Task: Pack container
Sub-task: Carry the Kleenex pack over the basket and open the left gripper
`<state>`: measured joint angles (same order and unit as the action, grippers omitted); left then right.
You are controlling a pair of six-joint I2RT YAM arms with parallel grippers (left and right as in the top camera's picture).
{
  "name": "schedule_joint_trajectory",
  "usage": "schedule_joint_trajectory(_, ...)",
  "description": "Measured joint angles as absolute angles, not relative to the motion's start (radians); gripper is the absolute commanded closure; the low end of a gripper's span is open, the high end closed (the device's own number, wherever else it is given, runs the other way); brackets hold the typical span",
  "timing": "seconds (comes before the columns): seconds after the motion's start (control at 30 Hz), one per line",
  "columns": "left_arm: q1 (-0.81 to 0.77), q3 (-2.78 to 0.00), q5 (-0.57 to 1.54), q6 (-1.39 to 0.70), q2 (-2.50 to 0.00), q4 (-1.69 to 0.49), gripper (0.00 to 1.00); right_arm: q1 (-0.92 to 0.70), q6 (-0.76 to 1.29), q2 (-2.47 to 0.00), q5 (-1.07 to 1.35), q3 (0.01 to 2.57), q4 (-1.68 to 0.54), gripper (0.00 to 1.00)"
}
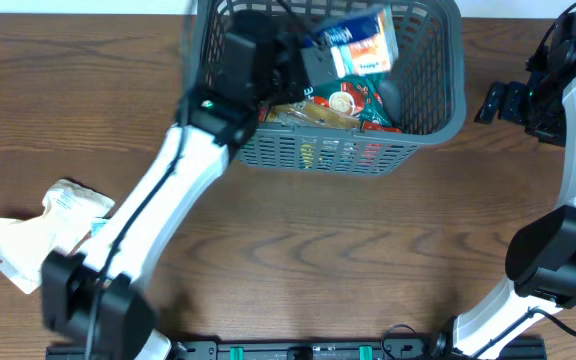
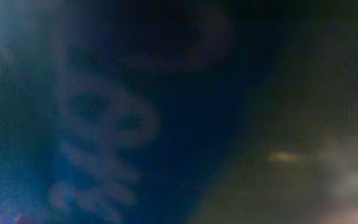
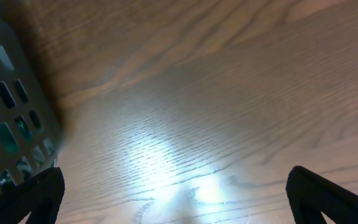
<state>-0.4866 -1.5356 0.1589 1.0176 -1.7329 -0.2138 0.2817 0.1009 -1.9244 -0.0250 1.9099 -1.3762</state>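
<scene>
Where brown wood-grain table point(image 3: 241, 93) catches bright glare point(image 3: 166, 168), container point(image 3: 11, 112) stands beside

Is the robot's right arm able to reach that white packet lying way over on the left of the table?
Probably not. The white packet lies at the far left edge of the table, while the right gripper sits far right, with the container and the left arm between them.

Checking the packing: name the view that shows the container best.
Overhead. It shows most of the container: rim, lattice front and packets inside. The right wrist catches only a lattice corner; the left wrist is too blurred to tell.
</scene>
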Motion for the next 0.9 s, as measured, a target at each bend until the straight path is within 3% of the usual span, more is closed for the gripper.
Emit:
schedule_joint_trajectory(0.2,-0.486,-1.534,0.158,1.017,-1.797,-0.246,0.57,0.282,0.101,-1.924,-0.025,1.910,-1.380,0.01)
schedule_joint_trajectory(0.23,-0.486,-1.534,0.158,1.014,-1.798,-0.252,0.40,0.282,0.101,-1.924,-0.025,1.910,-1.380,0.01)
schedule_joint_trajectory(0.27,-0.486,-1.534,0.159,1.004,-1.798,-0.258,0.16,0.282,0.101,-1.924,-0.025,1.910,-1.380,0.01)
schedule_joint_trajectory(0.3,-0.486,-1.534,0.159,0.990,-1.798,-0.260,0.02,0.282,0.101,-1.924,-0.025,1.910,-1.380,0.01)
schedule_joint_trajectory(0.9,-0.486,-1.534,0.121,0.912,-1.724,-0.251,0.02,0.282,0.094,-1.924,-0.025,1.910,-1.390,0.01)
